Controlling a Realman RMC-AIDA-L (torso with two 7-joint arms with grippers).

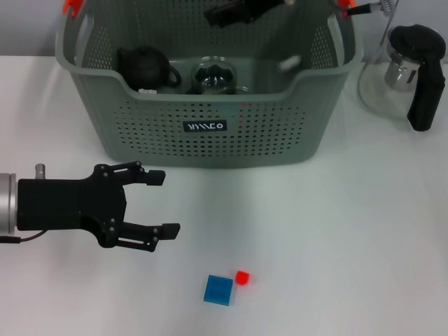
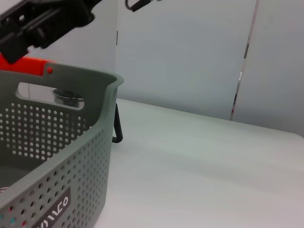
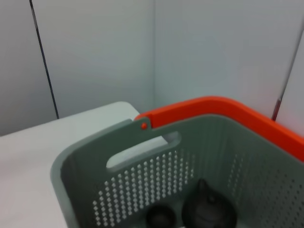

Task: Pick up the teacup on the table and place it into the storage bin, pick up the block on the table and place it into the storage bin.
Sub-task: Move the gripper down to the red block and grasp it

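White table (image 1: 350,231) | storage bin (image 1: 210,133): black teapot (image 1: 145,68), possibly glass cup (image 1: 214,77)

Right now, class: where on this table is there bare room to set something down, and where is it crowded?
Free: the table right of the blue block, below the glass teapot. Crowded: inside the storage bin.

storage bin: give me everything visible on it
The storage bin is a large grey-green plastic basket, upright at the table's far middle. Its walls are perforated, with cut-out grips and orange-red handle tips; a small black label with white lettering sits on the front wall. Inside are a dark teapot and a clear glass vessel. The right gripper hangs over its far rim.
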